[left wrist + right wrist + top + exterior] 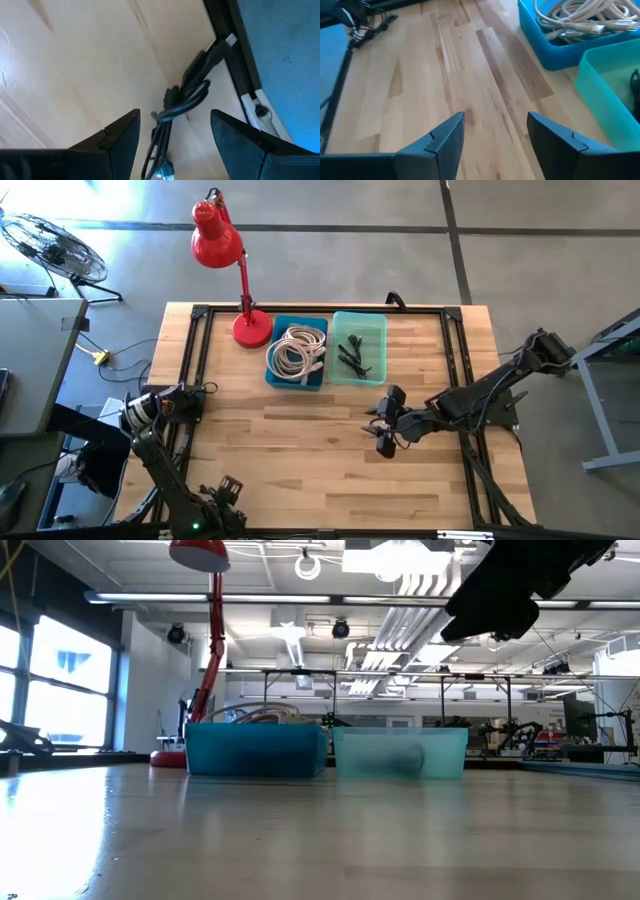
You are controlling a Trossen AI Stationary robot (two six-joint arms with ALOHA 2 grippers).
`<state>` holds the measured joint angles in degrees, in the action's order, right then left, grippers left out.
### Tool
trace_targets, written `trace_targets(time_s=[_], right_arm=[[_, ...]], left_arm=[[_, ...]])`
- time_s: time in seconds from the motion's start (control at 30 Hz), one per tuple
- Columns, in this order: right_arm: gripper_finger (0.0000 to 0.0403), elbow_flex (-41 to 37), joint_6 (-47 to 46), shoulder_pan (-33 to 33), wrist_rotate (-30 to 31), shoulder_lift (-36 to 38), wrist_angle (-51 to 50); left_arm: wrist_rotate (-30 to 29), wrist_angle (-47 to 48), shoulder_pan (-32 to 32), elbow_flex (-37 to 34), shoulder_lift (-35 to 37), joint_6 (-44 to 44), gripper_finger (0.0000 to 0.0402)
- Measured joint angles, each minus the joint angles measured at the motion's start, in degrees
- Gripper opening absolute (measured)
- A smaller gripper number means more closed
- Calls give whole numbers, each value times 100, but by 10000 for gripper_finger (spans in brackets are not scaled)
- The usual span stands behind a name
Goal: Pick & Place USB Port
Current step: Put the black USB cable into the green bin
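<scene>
Risk as I judge it: right gripper, fingers apart and empty above bare wood at table centre, could snag tangled cables when I reach to its 12 o'clock. Blue bin holds coiled beige cables; teal bin holds the black USB pieces. Left gripper moves in on a black cable at 7 o'clock w/ fingers spread.

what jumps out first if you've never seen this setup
The red desk lamp at the table's far left edge stands out first. Beside it sit a blue bin of pale coiled cables and a teal bin holding dark cables. The right claw hovers open near the teal bin.
</scene>
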<state>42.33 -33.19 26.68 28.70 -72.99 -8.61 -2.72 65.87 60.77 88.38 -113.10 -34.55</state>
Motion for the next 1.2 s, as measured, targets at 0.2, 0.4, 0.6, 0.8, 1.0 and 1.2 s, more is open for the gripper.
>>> trace_targets(time_s=[0.2, 0.4, 0.6, 0.8, 1.0, 1.2], right_arm=[[208, -2, -3, 13, -42, 0, 207], [208, -2, 13, 174, -40, 0, 381], [208, -2, 15, 326, 32, 0, 379], [208, -2, 61, 391, 122, 0, 379], [208, -2, 142, 391, 201, 0, 381], [208, -5, 223, 389, 200, 0, 378]], left_arm=[[-204, -683, -27, -226, -7, 10, 236], [85, -1397, -45, -948, -11, -30, 236], [224, -1825, -47, -1455, 39, -105, 206], [217, -1675, -302, -1475, 31, 313, 43], [453, -1441, -870, -1466, 28, 1131, 35], [-561, -650, -1718, -830, -34, 2682, 35]])
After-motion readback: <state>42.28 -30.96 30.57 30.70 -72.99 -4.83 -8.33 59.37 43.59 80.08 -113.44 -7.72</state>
